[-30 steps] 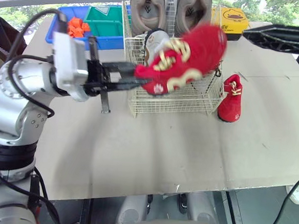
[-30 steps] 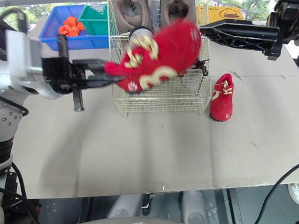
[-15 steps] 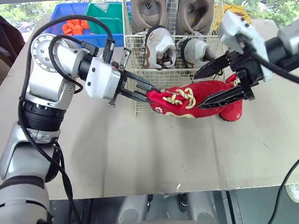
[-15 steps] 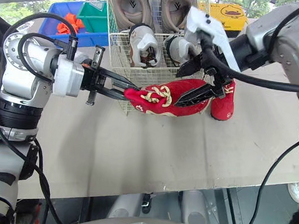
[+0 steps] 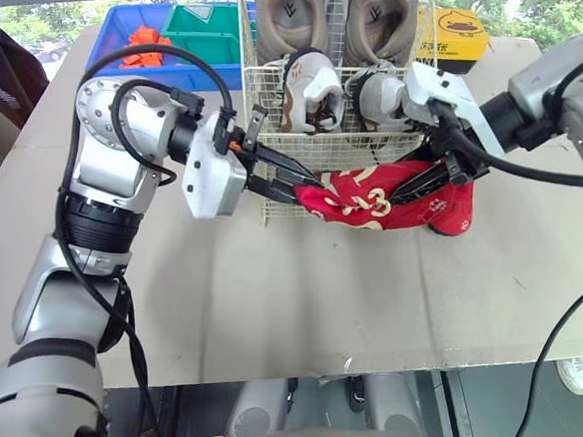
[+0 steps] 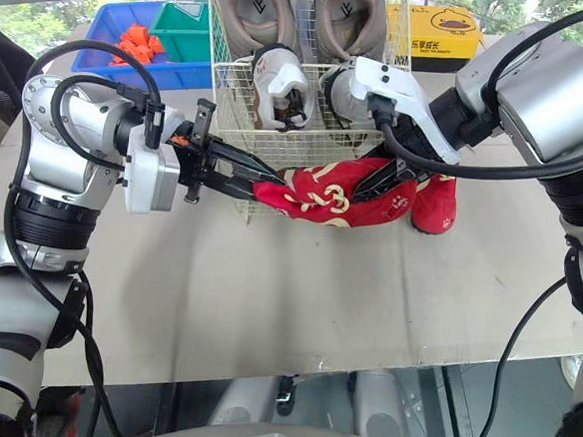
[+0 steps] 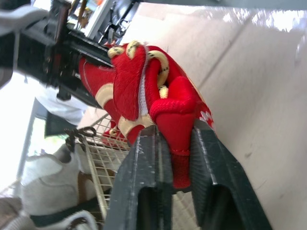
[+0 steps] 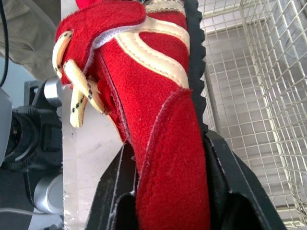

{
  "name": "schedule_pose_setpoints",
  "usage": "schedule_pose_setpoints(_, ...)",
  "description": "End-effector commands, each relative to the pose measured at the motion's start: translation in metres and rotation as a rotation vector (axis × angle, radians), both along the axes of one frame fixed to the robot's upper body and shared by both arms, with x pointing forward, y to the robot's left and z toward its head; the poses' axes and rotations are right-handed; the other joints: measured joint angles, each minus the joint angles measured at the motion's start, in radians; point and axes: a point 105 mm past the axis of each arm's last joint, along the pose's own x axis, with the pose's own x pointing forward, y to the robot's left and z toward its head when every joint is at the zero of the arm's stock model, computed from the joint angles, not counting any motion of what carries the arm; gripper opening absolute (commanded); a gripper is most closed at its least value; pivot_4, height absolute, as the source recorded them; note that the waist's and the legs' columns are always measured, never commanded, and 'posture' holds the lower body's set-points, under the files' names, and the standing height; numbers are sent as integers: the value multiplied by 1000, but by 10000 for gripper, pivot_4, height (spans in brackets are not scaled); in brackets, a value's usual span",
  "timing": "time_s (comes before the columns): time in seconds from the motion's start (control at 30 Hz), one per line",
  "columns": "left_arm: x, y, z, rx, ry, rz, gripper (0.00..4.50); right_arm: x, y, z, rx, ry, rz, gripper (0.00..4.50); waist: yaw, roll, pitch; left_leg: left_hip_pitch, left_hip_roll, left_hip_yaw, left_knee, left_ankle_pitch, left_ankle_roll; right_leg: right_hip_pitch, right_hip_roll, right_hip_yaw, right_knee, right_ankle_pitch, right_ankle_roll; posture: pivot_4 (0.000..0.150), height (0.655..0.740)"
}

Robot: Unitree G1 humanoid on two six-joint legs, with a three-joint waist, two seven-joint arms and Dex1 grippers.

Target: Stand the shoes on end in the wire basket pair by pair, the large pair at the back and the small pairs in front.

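We see both pincers on one red shoe (image 5: 378,197). The left pincer (image 5: 296,182) is clenched on its left end. In the left wrist view the two black fingers (image 7: 144,182) squeeze the red fabric between them. The right pincer (image 5: 417,180) is clenched on the right end. In the right wrist view the shoe fills the gap between the fingers (image 8: 225,167), with its black tread along one side.

The red shoe lies on its side, lengthwise left to right, just near of the basket (image 5: 272,205) and against its near wall. We cannot tell if it touches the surface (image 5: 316,290) or hangs just above it. Cream laces and cream trim face up and toward us.

A second red shoe (image 6: 435,204) stands on the surface just right of the basket, partly hidden behind the held shoe and the right pincer.

Inside the basket, a tan pair (image 5: 288,13) stands on end at the far side, openings toward us. A grey pair (image 5: 316,88) sits on end just near of it.

Far left on the surface are a blue bin (image 5: 120,28) with orange bits (image 5: 144,36) and a green bin (image 5: 209,33) beside it. A yellow box (image 5: 456,35) sits far right of the basket.
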Motion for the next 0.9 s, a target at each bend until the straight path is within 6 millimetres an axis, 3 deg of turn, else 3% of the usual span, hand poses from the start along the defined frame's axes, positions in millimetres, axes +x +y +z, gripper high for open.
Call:
schedule_pose_setpoints(0.03,11,24,50,-396,371,264,24796,-19,-2,27,221,70,-7,5648,0,0,0,0,0,-1,0,0,0,0,0,-1,0,0,0,1500,7400)
schedule_pose_setpoints(0.1,14,36,60,-558,611,357,34067,-22,-3,33,313,95,-41,5428,1,0,0,0,0,-2,0,0,1,0,0,-2,2,0,0,1500,7400)
schedule_pose_setpoints(0.17,9,52,52,-654,801,430,43111,-28,-1,42,465,110,-54,5405,-2,-1,0,1,1,-3,1,0,1,1,-1,-2,4,0,1,1500,7400)
schedule_pose_setpoints(0.2,6,59,46,-718,907,461,43286,-30,0,45,532,120,-68,5244,-9,0,0,2,1,-3,1,0,1,1,-2,-2,5,0,1,1500,7400)
schedule_pose_setpoints(0.27,-3,62,28,-792,1040,505,43286,-31,4,44,630,111,-106,5061,-12,0,-1,5,1,-2,0,0,0,1,-5,1,7,0,1,1500,7400)
schedule_pose_setpoints(0.33,-19,50,8,-819,1123,501,43286,-30,10,43,722,89,-141,5053,-11,-1,-1,7,0,-3,-1,1,-1,3,-7,3,9,0,1,1500,7400)
schedule_pose_setpoints(0.43,-29,23,-2,-893,1202,463,43286,-22,25,43,836,93,-209,4938,6,-1,-1,8,-1,-4,-2,3,-6,4,-9,4,8,0,0,1500,7400)
schedule_pose_setpoints(0.67,-28,-2,13,-944,1253,347,43286,-24,46,34,894,138,-226,4711,14,-2,-3,13,-7,-4,-3,5,-9,8,-6,2,9,1,-1,1500,7400)
schedule_pose_setpoints(0.77,-17,3,22,-995,1260,341,43286,-25,48,32,895,147,-217,4708,5,-2,-3,14,-8,-2,-3,5,-9,9,-5,3,8,1,-1,1500,7400)
schedule_pose_setpoints(0.87,-15,2,24,-972,1250,331,28996,-27,47,31,902,152,-209,4706,-1,-2,-3,14,-8,-1,-3,5,-9,9,-4,4,8,1,-1,1500,7400)
schedule_pose_setpoints(0.9,-15,2,24,-968,1249,326,26148,-28,47,31,904,152,-205,4705,-3,-2,-3,14,-8,-1,-4,5,-9,9,-4,4,8,1,-1,1500,7400)
